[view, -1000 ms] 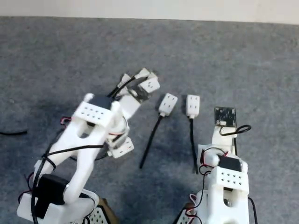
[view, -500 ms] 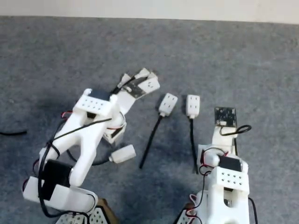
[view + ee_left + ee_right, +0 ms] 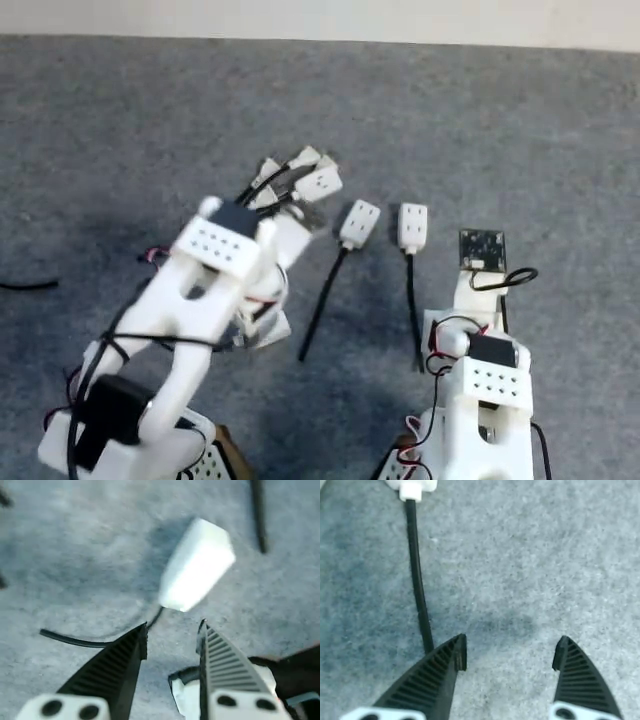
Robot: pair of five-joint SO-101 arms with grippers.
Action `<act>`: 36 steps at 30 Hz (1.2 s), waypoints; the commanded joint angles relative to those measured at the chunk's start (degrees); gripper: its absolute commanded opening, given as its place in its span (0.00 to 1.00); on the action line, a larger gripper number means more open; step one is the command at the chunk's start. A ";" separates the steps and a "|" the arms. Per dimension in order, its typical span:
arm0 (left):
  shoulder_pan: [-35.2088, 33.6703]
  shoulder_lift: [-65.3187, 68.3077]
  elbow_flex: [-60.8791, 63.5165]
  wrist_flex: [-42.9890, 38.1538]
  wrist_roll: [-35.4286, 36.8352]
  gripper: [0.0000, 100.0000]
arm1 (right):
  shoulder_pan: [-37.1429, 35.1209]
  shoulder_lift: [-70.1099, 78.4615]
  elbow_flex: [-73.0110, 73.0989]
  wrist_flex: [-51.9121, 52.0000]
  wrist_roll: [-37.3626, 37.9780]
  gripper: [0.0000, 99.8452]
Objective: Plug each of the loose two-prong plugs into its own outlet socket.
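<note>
An outlet socket, a white block on a thin black cord (image 3: 75, 640), lies on the grey table (image 3: 60, 540) just ahead of the fingertips of the left pincer (image 3: 173, 627). It is tilted across the pincer's closing line, not square between the jaws. That pincer is partly open and holds nothing.

The main risk, as I judge it, is a bite on 1 corner. The block would then twist or skid over the table instead of seating between the fingers. Its slots are hidden, so a grip taken now could leave it facing the wrong way for insertion. The cord curves back under the pincer and could be pinched along with the body, or snag when lifted.

Beyond the pincer, a cluster of outlet sockets (image 3: 305, 178) sits tangled with cords, so a swinging socket could knock them askew.

The right pincer (image 3: 511, 652) is wide open and empty. Another corded block (image 3: 412, 487) lies well ahead of it, with its lead (image 3: 417, 580) running just beside 1 finger. Closing there would catch nothing.
</note>
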 commanded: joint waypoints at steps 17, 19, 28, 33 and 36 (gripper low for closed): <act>5.76 -7.08 18.07 -23.82 0.97 0.17 | -0.57 -1.01 -0.31 -1.01 0.88 0.27; 5.76 -7.08 18.59 -24.53 0.97 0.17 | -0.57 -1.01 -0.31 -1.01 0.88 0.27; 1.63 -1.98 17.27 -29.71 0.00 0.17 | -0.57 -1.01 -0.22 -1.01 0.88 0.27; -4.35 13.41 6.46 -30.33 -1.58 0.17 | -0.57 -1.01 -0.22 -1.01 0.88 0.27; -7.25 20.79 -2.95 -25.67 -1.67 0.17 | -0.57 -1.01 -0.22 -1.01 0.88 0.27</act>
